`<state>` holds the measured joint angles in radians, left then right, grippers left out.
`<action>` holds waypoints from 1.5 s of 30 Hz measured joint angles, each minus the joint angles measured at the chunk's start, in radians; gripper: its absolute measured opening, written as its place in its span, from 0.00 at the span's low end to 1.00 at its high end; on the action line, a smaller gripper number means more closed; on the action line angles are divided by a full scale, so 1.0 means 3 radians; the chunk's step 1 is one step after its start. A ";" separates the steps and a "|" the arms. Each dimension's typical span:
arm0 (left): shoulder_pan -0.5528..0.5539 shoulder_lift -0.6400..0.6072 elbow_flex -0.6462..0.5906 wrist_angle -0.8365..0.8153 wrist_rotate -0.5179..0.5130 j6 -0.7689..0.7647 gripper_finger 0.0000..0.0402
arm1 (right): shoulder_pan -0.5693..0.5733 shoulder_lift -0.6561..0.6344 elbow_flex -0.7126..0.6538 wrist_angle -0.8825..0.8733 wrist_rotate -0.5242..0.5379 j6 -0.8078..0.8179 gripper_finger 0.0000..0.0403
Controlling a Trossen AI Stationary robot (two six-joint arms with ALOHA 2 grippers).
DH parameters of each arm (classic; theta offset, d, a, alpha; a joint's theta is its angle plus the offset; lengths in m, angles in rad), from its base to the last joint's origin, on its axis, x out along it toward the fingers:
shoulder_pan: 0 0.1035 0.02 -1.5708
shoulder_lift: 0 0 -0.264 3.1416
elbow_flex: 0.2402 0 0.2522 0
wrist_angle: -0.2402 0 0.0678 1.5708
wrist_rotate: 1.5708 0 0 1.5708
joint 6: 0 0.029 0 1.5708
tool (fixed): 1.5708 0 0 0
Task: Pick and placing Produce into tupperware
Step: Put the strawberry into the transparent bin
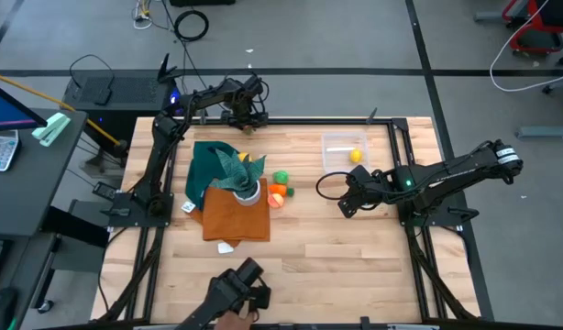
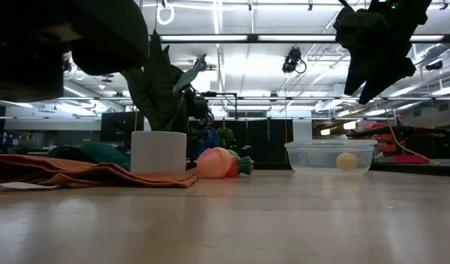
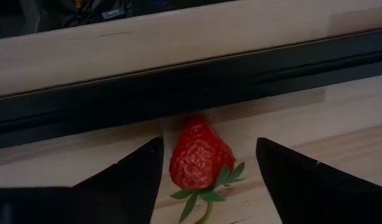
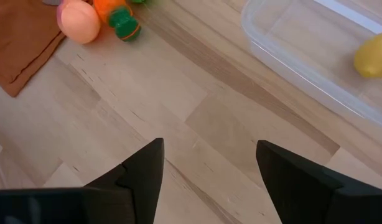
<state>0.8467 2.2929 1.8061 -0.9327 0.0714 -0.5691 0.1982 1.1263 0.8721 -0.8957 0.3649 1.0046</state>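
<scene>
Pale wooden desk (image 1: 300, 247) in a big workshop with ceiling lights, seen from above. Near the upper middle of the high view, left tool (image 3: 206, 180) down at the desk's far edge, fingers spread wide, nothing gripped. Between those fingers, a red strawberry (image 3: 199, 160) lying on the wood, leafy green end toward the camera, touching neither finger, close against the dark rail (image 3: 191, 87) behind it. Right of centre in the high view, right tool (image 4: 206, 180) hanging above bare wood, fingers likewise apart and empty. Just beyond it toward the upper right, the clear tupperware (image 1: 344, 152) with a yellow fruit (image 1: 356, 156) already inside. Left of that tool, well apart, a small cluster at centre frame: peach-coloured ball (image 4: 79, 22), orange piece (image 1: 277, 190), green piece (image 1: 281, 177), all beside the white plant pot (image 2: 158, 152). Pot resting on the orange cloth (image 1: 236, 215), green cloth (image 1: 208, 165) behind it.
</scene>
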 joint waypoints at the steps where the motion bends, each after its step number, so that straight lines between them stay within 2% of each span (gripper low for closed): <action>1: -0.0007 0.0000 0.0000 0.0001 -0.0001 0.0013 0.62 | 0.0001 0.0000 -0.0001 -0.0001 0.0001 0.0000 0.54; 8: -0.0013 0.0000 0.0000 0.0001 -0.0001 0.0048 0.39 | 0.0000 0.0000 -0.0001 -0.0001 0.0003 0.0013 0.54; 10: -0.0013 -0.0001 0.0000 0.0001 0.0000 0.0073 0.35 | 0.0001 0.0000 -0.0001 -0.0001 0.0004 0.0047 0.54; 15: -0.0013 -0.0003 0.0000 0.0002 0.0000 0.0130 0.35 | 0.0001 0.0000 -0.0001 0.0000 0.0028 0.0053 0.54; 21: -0.0032 -0.0024 0.0000 -0.0051 0.0056 0.0163 0.43 | 0.0001 0.0000 0.0001 0.0000 0.0051 0.0052 0.54; 27: -0.0079 -0.0154 0.0001 -0.0152 0.0065 0.0297 0.35 | 0.0001 0.0000 -0.0001 0.0000 0.0050 0.0052 0.54; 31: -0.0090 -0.0265 0.0001 -0.0192 0.0112 0.0306 0.35 | 0.0003 0.0000 -0.0001 0.0000 0.0048 0.0052 0.54; 37: -0.0118 -0.0468 0.0001 -0.0236 0.0199 0.0314 0.42 | 0.0003 0.0000 0.0000 0.0000 0.0043 0.0052 0.54; 45: -0.0224 -0.0716 0.0005 -0.0200 0.0281 0.0361 0.35 | 0.0003 0.0000 -0.0001 -0.0001 -0.0031 0.0050 0.54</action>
<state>0.7795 2.0780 1.8076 -0.9928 0.1556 -0.4609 0.1989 1.1263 0.8719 -0.8959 0.3555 1.0196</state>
